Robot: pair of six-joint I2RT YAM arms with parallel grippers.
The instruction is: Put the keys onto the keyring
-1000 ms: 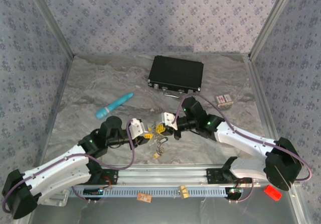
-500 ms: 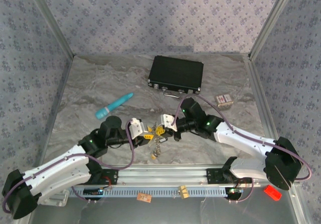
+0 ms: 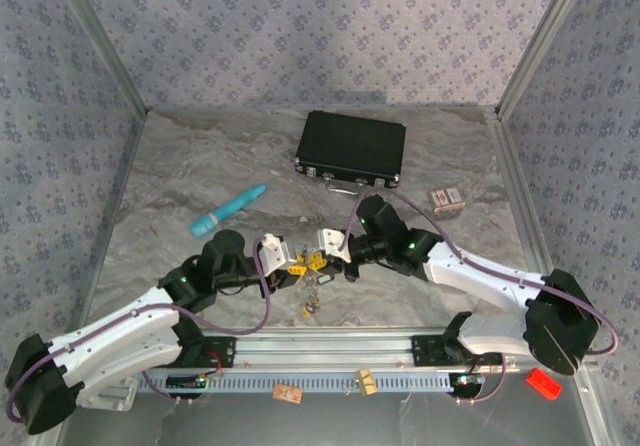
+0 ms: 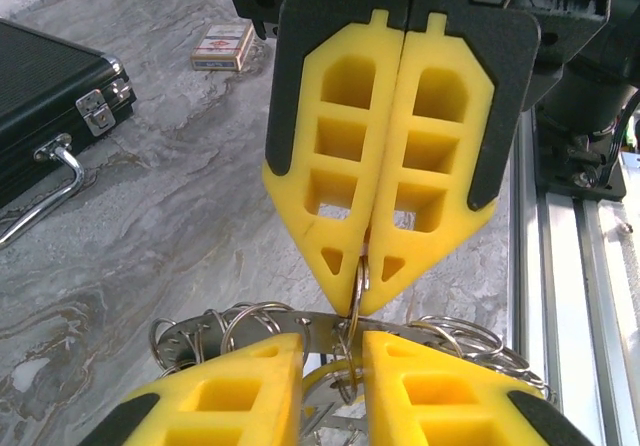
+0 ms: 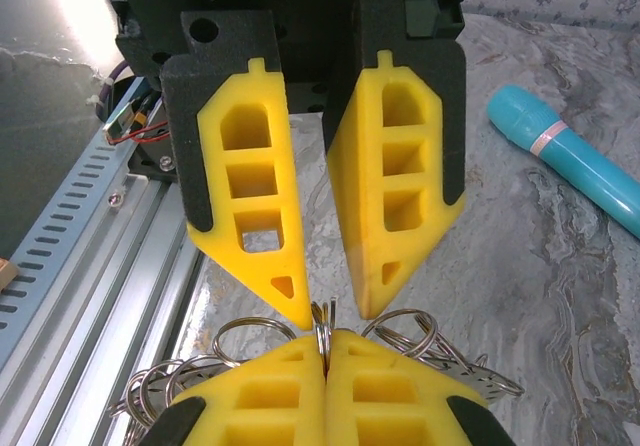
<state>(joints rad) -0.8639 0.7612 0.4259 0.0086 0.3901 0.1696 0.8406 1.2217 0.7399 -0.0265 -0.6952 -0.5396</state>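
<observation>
Right hand (image 5: pixel 325 354): fingers pressed flat together, and they're pinching a thin split ring (image 5: pixel 322 316) that stands up on edge right at the tips!
Left hand (image 4: pixel 335 351): fingers spread, a gap between the yellow pads, and that pinched ring sits in the gap.
Face-off: the two hands meet tip to tip, well above the near middle of the desk (image 3: pixel 200 166).
Keyring (image 4: pixel 290 321): flat grey strip running across between both sets of tips, its middle hidden behind the fingers.
Crowding: loose wire loops (image 4: pixel 245 321) bunch up on either side of the pinched ring.
Keys (image 3: pixel 311 308): small cluster just below the hands, toward the front rail (image 3: pixel 330 351).
Teal stick (image 3: pixel 228 212): off to the left, well apart.
Black case (image 3: pixel 351 147): farther back, shut, handle facing the hands.
Small card box (image 3: pixel 447 199): right of the case.
</observation>
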